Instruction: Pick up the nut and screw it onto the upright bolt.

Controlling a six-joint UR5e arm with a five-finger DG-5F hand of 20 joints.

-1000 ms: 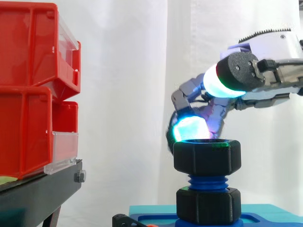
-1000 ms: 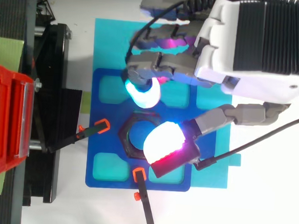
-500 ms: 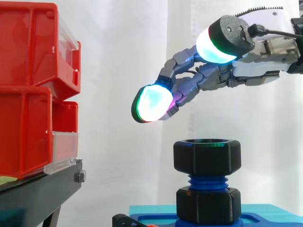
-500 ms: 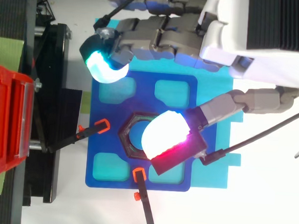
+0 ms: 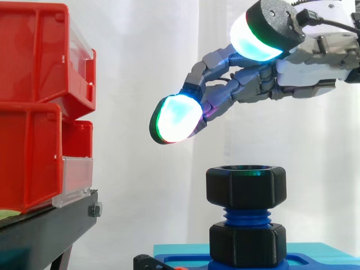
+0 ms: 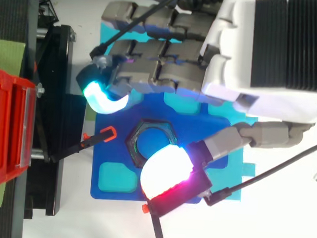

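From the side, the nut (image 5: 246,184) is seen seated on top of the upright blue bolt (image 5: 246,216). A few turns of thread are left bare between it and a second black hexagonal piece (image 5: 247,244) lower on the same bolt. From above, these two are stacked in line, so that one hexagonal ring (image 6: 132,141) is seen, at the middle of the blue plate (image 6: 104,153).

The height of the hand (image 5: 264,87) is given by the side view. It is held well above the nut and apart from it, with its fingers stretched out loosely to the left and nothing grasped in them. One glowing fingertip (image 5: 175,119) is seen up and to the left of the nut. In the top view the white palm (image 6: 272,50) is seen at the upper right, and the thumb pad (image 6: 165,171) overlaps the lower right edge of the ring.

Two red bins (image 5: 34,101) are counted in the side view, one stacked on the other on the black stand (image 5: 50,228). A teal mat (image 5: 180,248) is seen under the plate. Two thin black clamp arms are shown from above, one with an orange tip (image 6: 108,133) and one (image 6: 156,228) partly covered by the thumb pad. The white bench (image 6: 281,231) is seen beneath everything.
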